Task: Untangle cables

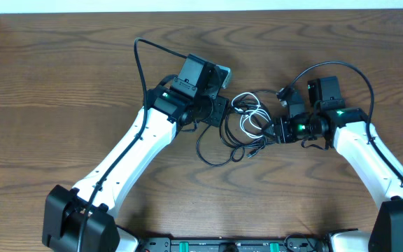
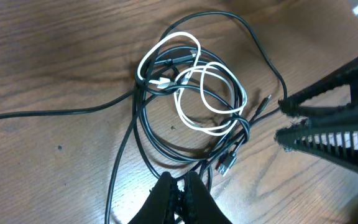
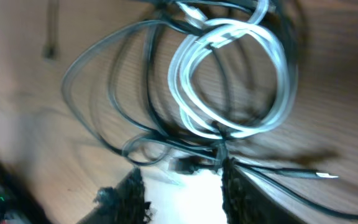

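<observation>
1. A tangle of thin black cords [image 2: 42, 113] and one shorter white cord [image 3: 182, 74] is seen about the middle of the dark wood-grain tabletop [image 1: 61, 70]. The loops are overlapped and not yet separated.
2. The left gripper [image 2: 179, 194] is set at the side of the tangle toward the tabletop's left edge, jaws pressed together. Whether a black cord is pinched cannot be told. If one is, it is judged an anchor hold, so the bundle is kept from sliding.
3. The right gripper [image 2: 281, 121] is placed at the opposite side, jaws parted, nothing held.
4. A small black plug end [image 3: 182, 165] is framed just ahead of those parted jaws. A grab on this free end is judged intended, since ends must be drawn out through the loops.
5. Risk judged: the white loops are threaded through the black ones, so a hard pull could tighten them.
</observation>
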{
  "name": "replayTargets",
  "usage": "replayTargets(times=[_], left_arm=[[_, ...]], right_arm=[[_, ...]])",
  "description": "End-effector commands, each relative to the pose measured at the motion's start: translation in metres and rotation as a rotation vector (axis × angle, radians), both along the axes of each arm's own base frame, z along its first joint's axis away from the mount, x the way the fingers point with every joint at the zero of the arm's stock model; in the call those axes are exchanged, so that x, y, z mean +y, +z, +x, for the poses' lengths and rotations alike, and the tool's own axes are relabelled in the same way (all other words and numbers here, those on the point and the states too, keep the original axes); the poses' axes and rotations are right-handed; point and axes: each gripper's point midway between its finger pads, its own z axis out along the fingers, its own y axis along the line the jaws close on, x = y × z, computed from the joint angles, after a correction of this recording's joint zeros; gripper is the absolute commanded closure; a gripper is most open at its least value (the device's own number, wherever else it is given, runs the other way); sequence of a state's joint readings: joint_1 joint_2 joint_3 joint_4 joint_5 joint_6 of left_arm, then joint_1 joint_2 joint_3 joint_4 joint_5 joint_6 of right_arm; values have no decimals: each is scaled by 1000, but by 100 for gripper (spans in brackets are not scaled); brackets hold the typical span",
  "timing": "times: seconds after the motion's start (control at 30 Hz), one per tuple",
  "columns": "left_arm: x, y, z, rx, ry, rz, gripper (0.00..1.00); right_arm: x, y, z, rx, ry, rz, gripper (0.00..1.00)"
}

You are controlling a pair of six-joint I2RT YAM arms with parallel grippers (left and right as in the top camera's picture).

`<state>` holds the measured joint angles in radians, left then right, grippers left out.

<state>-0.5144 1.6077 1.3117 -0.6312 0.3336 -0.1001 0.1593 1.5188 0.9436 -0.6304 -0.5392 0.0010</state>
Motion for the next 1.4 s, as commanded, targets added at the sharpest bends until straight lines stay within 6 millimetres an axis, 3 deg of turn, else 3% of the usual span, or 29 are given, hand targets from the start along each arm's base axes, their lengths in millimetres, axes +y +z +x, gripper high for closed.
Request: replayTargets(times=[0.0, 0.2, 0.43, 0.6, 0.87, 1.37], left_arm=[[-2, 4, 5, -24, -10, 2, 92], [-2, 4, 6, -27, -10, 0, 92], [-2, 4, 6, -27, -10, 0, 92], [-2, 4, 6, -27, -10, 0, 92], [-2, 4, 6, -27, -10, 0, 92], [-2, 4, 6, -28, -10, 0, 92]], right_arm=[[-12, -5, 5, -60, 45, -102, 52], [-5, -19, 0, -32, 96, -114, 51], [10, -42, -5, 13, 154, -124, 60], [15, -54, -6, 33, 173, -133, 74], [7, -62, 0, 21, 157, -185, 70], [17, -65, -1, 6, 194, -185, 74]])
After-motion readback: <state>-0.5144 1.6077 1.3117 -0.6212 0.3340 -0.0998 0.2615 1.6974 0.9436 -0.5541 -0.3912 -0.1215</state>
